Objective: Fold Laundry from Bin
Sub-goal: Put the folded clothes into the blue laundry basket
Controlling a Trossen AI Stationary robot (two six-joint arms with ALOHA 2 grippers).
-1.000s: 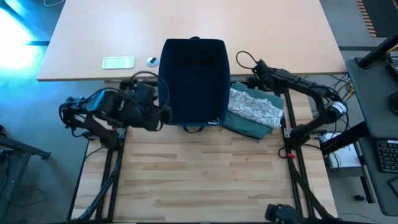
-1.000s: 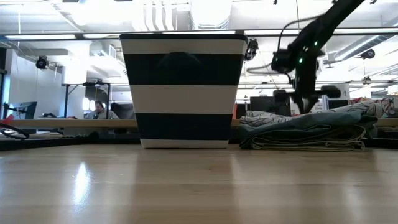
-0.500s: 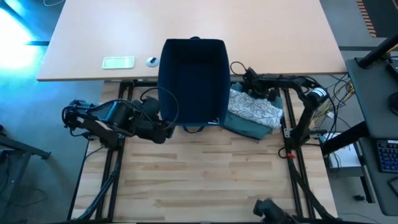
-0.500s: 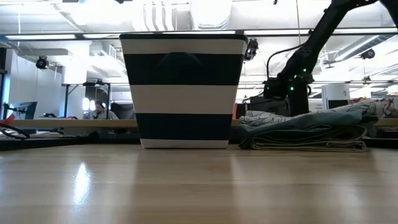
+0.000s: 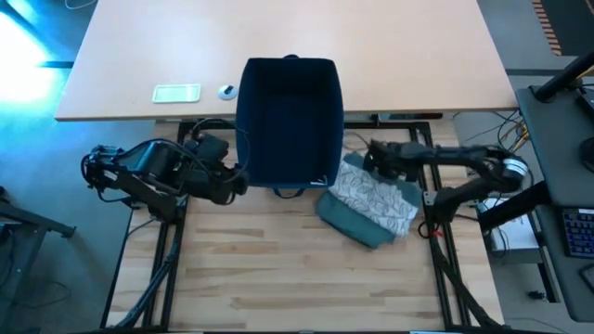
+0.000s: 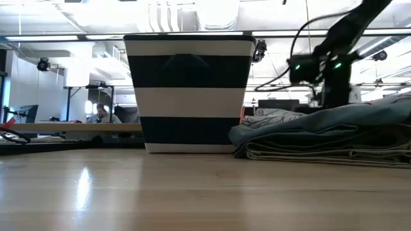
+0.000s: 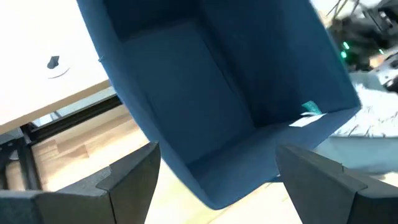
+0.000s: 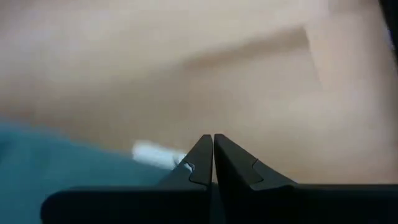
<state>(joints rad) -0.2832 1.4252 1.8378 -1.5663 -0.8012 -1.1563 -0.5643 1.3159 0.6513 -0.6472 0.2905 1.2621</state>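
Fingers, bin and folded pile from my remote seat

Fingertips of my right gripper [image 8: 213, 155] are pressed together with nothing visible between them; in the right wrist view they point at pale blurred wood, with a strip of teal cloth [image 8: 56, 158] and a small white tag [image 8: 155, 154] just beside them. From above, that right gripper [image 5: 377, 160] sits at the far edge of the folded laundry pile, touching or just over it; I cannot tell which. The pile is a grey-white leaf-patterned garment [image 5: 376, 197] lying on a larger teal-green folded garment [image 5: 348, 219], with a tan folded layer [image 6: 308, 154] showing at the bottom in the low view. It rests on the light slatted wooden table [image 5: 297, 269], just beside the bin's right side.

My left gripper [image 7: 214, 171] stands spread wide, holding nothing, its two dark fingers [image 7: 134, 180] framing the near rim of the soft navy fabric bin [image 5: 290, 116]. From above, the left gripper [image 5: 232, 176] hangs close by the bin's left wall. I see only dark lining inside the bin, with a small teal tag and a white label [image 7: 309, 112] near one corner; their writing is too small to read. In the low view the bin [image 6: 188, 93] stands upright, with broad white horizontal stripes.
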